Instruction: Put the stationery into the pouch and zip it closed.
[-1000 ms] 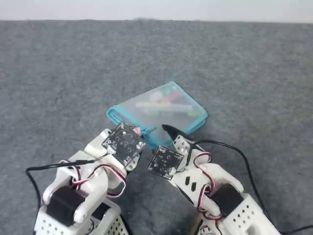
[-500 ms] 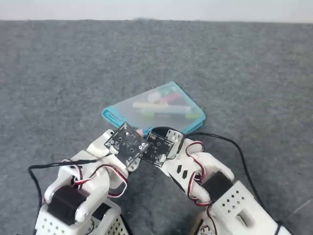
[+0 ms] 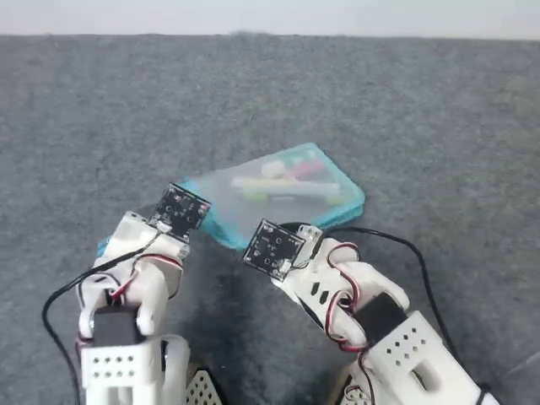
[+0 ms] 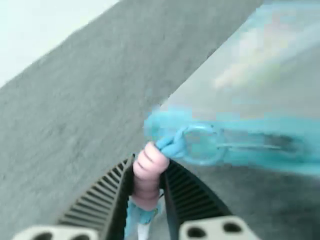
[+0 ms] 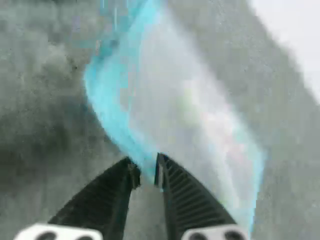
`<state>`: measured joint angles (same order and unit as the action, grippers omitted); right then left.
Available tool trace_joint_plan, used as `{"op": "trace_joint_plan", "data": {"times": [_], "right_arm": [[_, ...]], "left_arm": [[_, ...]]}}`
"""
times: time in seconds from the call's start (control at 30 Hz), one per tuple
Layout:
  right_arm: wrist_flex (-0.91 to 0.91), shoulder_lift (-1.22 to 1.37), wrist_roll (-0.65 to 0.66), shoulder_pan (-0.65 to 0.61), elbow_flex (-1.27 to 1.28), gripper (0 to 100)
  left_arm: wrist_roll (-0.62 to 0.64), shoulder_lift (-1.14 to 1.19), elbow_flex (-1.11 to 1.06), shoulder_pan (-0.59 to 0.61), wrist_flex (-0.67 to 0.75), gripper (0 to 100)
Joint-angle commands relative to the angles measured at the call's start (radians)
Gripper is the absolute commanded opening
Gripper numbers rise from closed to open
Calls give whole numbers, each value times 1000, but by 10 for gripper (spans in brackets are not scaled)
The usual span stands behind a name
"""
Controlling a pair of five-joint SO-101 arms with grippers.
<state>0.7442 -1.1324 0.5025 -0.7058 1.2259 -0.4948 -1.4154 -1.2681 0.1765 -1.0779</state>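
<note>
Two grips hold your pouch [image 3: 278,186] on the table [image 3: 422,110]: left fingers [image 4: 110,200] pinch the pink zipper pull [image 4: 147,172], right fingers [image 5: 185,195] pinch its near edge. Long axis runs left-right; your left fingers have dragged the pull leftward.

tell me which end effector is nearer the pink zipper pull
Left. The left end effector is clamped on the zipper pull; the right end effector pinches the edge of the pouch, farther along.
</note>
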Motion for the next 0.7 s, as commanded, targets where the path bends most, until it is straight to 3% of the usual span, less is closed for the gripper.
{"op": "trace_joint_plan", "data": {"times": [0.0, 0.23, 0.4, 0.67], "right_arm": [[25, -2, 9, 28, -2, 6], [24, -2, -8, 28, 0, 7], [25, -2, -127, -84, 2, 14], [28, -13, -118, -111, 35, 227]], "left_arm": [[-20, 3, -68, 84, 132, 12], [-20, 3, -79, 26, 129, 12], [-12, 3, -73, -83, 89, 12], [78, 11, 217, -399, -201, 12]]}}
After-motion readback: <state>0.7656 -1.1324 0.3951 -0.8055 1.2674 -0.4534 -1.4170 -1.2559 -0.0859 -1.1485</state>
